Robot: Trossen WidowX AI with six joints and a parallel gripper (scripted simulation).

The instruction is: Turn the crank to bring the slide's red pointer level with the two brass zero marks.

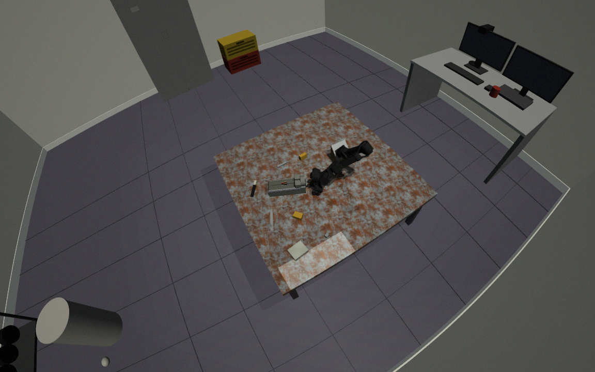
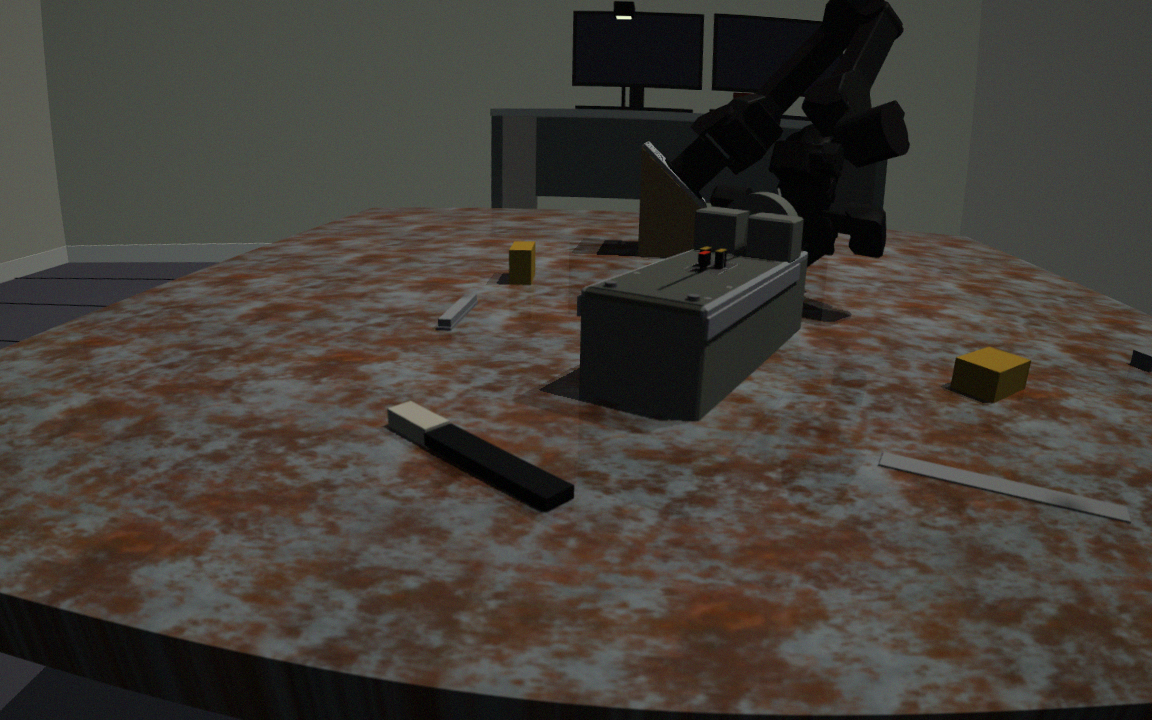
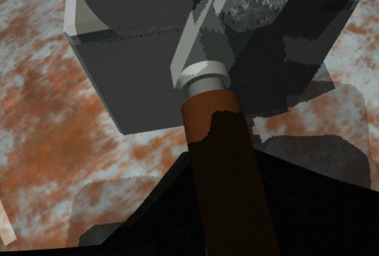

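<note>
The grey machine stands on the table. Its small red pointer shows on top of the slide, close to the two brass marks; at this size I cannot tell whether it is exactly level with them. In the wrist view the crank's pale arm runs down from a hexagonal hub to the brown cylindrical handle. My black gripper is shut on that handle, at the machine's end nearest the arm. The fingertips are mostly dark and partly hidden by the handle.
Yellow blocks lie on both sides of the machine. A black-and-white bar lies beyond its far end. Thin pale strips lie nearby. A wedge-shaped stand is beside the arm.
</note>
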